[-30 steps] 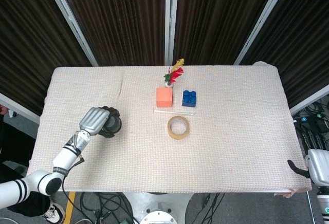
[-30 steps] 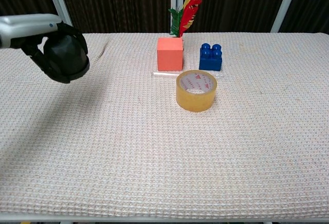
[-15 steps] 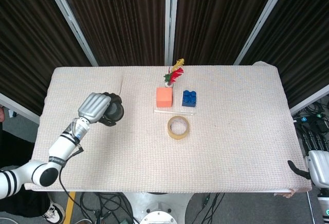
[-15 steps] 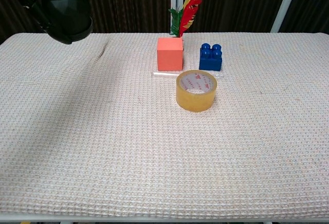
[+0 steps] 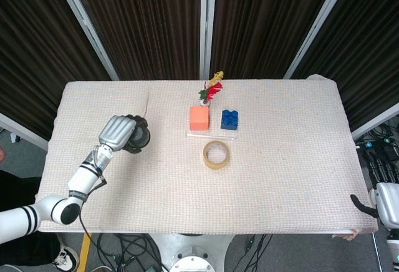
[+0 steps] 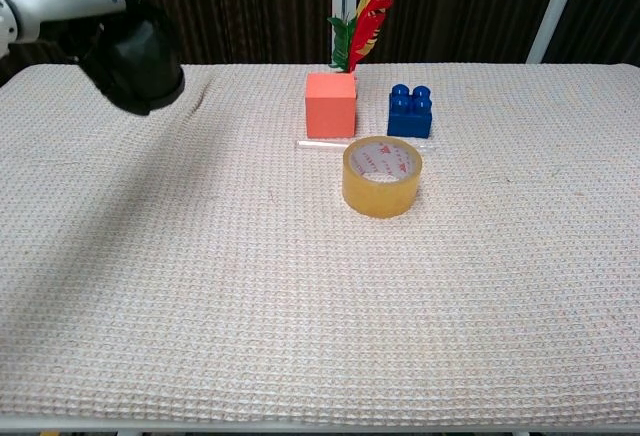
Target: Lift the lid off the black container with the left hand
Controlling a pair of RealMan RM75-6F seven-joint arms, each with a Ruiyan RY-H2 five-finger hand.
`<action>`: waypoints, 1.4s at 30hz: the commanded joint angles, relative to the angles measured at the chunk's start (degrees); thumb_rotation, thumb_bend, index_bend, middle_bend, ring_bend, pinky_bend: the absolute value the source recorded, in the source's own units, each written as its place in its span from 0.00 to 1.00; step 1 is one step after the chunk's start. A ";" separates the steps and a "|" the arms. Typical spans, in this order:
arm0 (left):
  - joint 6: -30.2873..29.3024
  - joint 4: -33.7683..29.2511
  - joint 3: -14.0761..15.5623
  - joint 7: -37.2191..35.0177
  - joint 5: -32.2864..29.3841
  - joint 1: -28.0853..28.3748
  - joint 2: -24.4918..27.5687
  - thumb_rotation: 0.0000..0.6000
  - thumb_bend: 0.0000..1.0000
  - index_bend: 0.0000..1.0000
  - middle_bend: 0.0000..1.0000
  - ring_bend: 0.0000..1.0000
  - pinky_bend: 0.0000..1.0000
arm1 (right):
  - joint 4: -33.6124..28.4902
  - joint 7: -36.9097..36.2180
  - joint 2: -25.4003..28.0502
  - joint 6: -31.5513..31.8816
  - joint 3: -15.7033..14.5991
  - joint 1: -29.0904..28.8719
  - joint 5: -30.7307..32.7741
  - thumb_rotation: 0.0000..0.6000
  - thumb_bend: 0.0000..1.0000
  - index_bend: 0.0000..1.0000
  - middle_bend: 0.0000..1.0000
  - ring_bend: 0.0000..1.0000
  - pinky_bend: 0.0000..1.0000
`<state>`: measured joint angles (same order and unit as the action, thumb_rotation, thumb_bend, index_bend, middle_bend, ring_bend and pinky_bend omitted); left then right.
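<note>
Head view: left hand (image 5: pixel 118 131) sits over the left part of the counter (image 5: pixel 293 178), fingers wrapped round a black container (image 5: pixel 139 138) from its left side. Only the container's right half shows past the hand; can't tell lid from body here, nor whether it's touching the cloth. Right hand (image 5: pixel 385 204) is parked off the right edge of the counter, well apart from everything; only part of it shows, so can't tell if it's open or closed. Mid-counter: orange cube (image 5: pixel 199 118), blue brick (image 5: pixel 229 120) just beside it, tape roll (image 5: pixel 216 154) in front of both, feathers (image 5: pixel 212 87) behind the cube.

Chest view: left hand (image 6: pixel 62 1) comes in from the top-left corner, and the container (image 6: pixel 140 56) hangs in its grip, tilted, apparently clear of the cloth. It's the whole pot that's gripped, as far as I can see; no lid seam visible, so can't say the lid is off or on. Right hand not in this view.

Handling, my read: small, rigid, smooth dark plastic, looks light. Light means a pull on the lid will drag the body up with it unless something holds the body down. Smooth surface means slip risk under a loose grip. Not fragile. Best hold is likely the lid's rim, fingers on opposite sides, above the seam, not round the body as it looks now
</note>
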<state>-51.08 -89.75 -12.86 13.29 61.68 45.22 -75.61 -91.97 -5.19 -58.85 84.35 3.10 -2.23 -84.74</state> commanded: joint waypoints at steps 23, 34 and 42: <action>-9.56 -14.87 -6.44 3.83 -2.47 1.53 10.92 1.00 0.16 0.47 0.54 0.35 0.44 | 0.40 -0.38 -0.11 -1.19 -0.18 -0.17 0.42 1.00 0.13 0.00 0.00 0.00 0.00; 4.74 -0.88 5.65 4.52 -9.87 1.87 0.39 1.00 0.16 0.48 0.54 0.35 0.44 | 0.60 -0.21 -0.30 -1.88 -0.09 -0.35 1.05 1.00 0.13 0.00 0.00 0.00 0.00; 0.08 -4.67 3.75 5.67 -8.19 1.80 4.29 1.00 0.16 0.48 0.54 0.35 0.44 | 1.29 -0.58 -0.75 -2.35 -0.33 -0.38 1.10 1.00 0.13 0.00 0.00 0.00 0.00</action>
<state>-46.88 -94.38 -9.45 18.45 53.79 47.12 -72.06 -90.70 -5.75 -59.58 82.02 2.79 -2.61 -83.63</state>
